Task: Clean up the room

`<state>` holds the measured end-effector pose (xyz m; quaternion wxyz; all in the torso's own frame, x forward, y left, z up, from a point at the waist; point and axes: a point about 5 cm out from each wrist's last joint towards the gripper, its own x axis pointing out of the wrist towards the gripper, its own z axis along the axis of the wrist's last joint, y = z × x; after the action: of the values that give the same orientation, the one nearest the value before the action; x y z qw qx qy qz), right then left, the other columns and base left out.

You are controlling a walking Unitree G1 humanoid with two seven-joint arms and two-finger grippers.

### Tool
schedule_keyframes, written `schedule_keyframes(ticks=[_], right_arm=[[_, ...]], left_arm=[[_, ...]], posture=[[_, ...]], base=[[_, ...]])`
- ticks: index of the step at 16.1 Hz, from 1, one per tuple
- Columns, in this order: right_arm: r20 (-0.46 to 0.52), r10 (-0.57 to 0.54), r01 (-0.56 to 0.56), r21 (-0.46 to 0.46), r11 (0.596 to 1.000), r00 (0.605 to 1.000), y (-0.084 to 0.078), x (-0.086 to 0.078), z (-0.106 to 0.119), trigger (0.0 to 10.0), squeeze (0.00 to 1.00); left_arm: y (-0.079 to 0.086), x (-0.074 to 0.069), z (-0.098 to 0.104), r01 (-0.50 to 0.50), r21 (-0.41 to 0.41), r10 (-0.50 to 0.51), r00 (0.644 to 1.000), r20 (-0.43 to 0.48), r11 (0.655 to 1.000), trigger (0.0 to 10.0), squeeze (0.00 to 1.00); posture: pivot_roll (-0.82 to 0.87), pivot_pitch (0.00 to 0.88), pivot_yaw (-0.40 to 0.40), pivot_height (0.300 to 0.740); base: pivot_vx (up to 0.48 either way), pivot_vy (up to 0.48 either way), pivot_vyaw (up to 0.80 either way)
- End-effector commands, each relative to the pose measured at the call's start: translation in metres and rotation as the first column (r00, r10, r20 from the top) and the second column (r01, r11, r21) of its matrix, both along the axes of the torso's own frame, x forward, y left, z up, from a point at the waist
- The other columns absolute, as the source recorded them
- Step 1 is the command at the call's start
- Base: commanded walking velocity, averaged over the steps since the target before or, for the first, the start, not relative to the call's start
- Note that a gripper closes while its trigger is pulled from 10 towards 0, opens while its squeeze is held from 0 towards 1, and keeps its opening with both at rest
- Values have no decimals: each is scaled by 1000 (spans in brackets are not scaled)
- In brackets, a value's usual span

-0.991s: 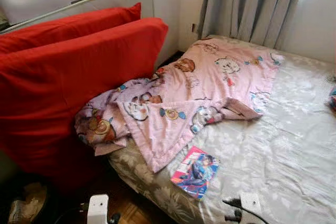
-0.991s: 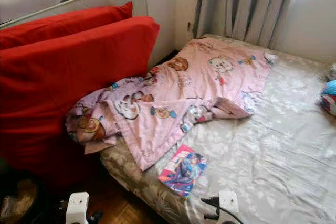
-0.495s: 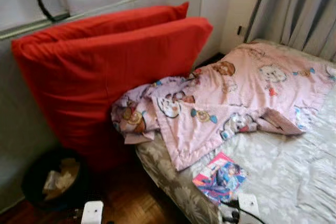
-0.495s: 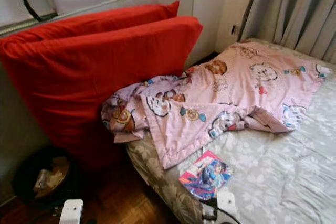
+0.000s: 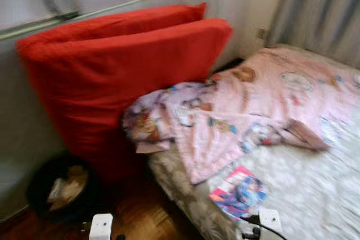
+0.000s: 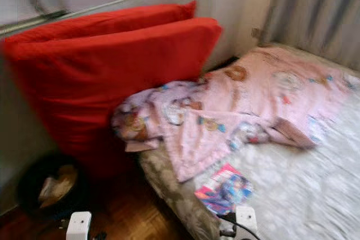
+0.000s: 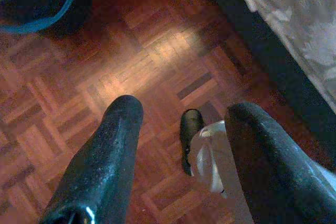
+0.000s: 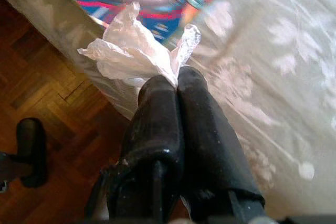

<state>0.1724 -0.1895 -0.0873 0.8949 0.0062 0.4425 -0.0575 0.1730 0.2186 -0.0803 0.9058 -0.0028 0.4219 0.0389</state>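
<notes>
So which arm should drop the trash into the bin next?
Probably the right: the right gripper is already shut on the crumpled white wrapper, near the bed edge. The left gripper hangs open and empty, though the black bin is on its side.

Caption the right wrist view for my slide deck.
Right end effector shut on a crumpled wrapper beside the bed.

A crumpled white tissue (image 8: 137,53) is pinched between the right gripper's (image 8: 177,80) closed fingers, just over the bed's edge (image 8: 63,22). A colourful magazine (image 5: 238,191) lies flat beside that edge.
</notes>
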Motion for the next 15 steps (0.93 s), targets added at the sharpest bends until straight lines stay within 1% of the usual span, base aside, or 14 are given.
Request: schedule_keyframes(ticks=[1, 5, 7, 15], right_arm=[[-5, -5, 5, 33, 999, 1000, 8, 0, -1, 10000, 0], [-10, -1, 1, 35, 999, 1000, 8, -2, -2, 10000, 0], [-5, -30, 30, 23, 999, 1000, 5, -2, -2, 10000, 0], [-3, -39, 39, 36, 999, 999, 4, -1, -1, 10000, 0]], left_arm=[[4, -7, -2, 7, 10, -7, 1000, -27, 1000, 10000, 0], [4, -8, -3, 5, 14, -5, 999, -34, 1000, 10000, 0], [4, -7, -3, 6, 12, -5, 999, -34, 1000, 10000, 0], [3, -6, -3, 14, 11, -14, 999, -31, 1000, 10000, 0]], posture=[[43, 11, -11, 740], [49, 9, -9, 740], [50, 5, -7, 740], [45, 0, 3, 740]], base=[[0, 285, 0], [0, 285, 0], [0, 285, 0], [0, 285, 0]])
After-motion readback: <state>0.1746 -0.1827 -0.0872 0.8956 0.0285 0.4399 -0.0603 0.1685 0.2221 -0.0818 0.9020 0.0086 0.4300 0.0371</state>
